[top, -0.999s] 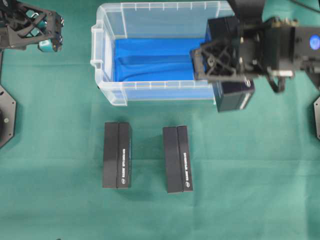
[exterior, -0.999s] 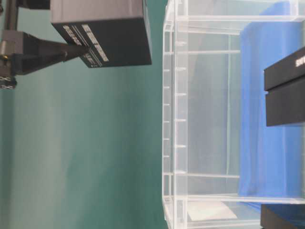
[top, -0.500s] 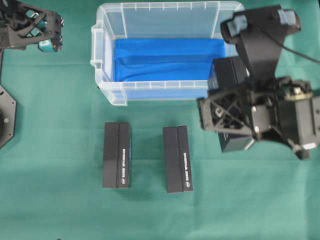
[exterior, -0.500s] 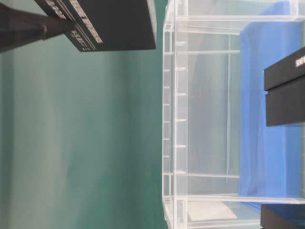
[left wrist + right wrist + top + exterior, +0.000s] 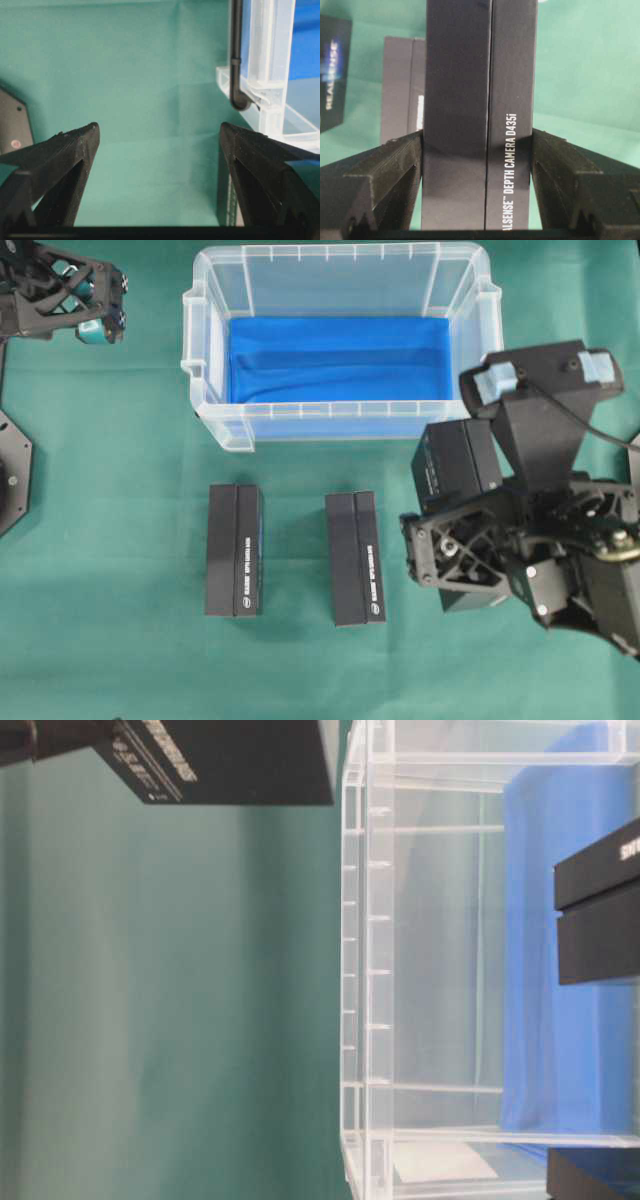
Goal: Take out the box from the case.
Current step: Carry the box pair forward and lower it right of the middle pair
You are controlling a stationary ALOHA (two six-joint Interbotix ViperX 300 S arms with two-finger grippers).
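Observation:
The case point(image 5: 205, 380) is a clear plastic bin at the back middle of the green cloth; its blue lining point(image 5: 335, 358) lies bare, with nothing inside. My right gripper point(image 5: 462, 540) is shut on a black box point(image 5: 455, 465), holding it in the air in front of the case's right end. In the right wrist view the box point(image 5: 480, 75) sits squeezed between both fingers point(image 5: 395, 165), white lettering running along its side. The table-level view shows the box point(image 5: 240, 760) outside the case point(image 5: 360, 970). My left gripper point(image 5: 95, 305) hangs open at the far left, empty point(image 5: 159, 130).
Two more black boxes point(image 5: 234, 550) point(image 5: 356, 558) lie side by side on the cloth in front of the case, left of the held box. The case's corner point(image 5: 270, 100) shows at the right of the left wrist view.
The right arm has carried the box from over the case's right end toward the front, out past the front wall. The left arm has not moved.

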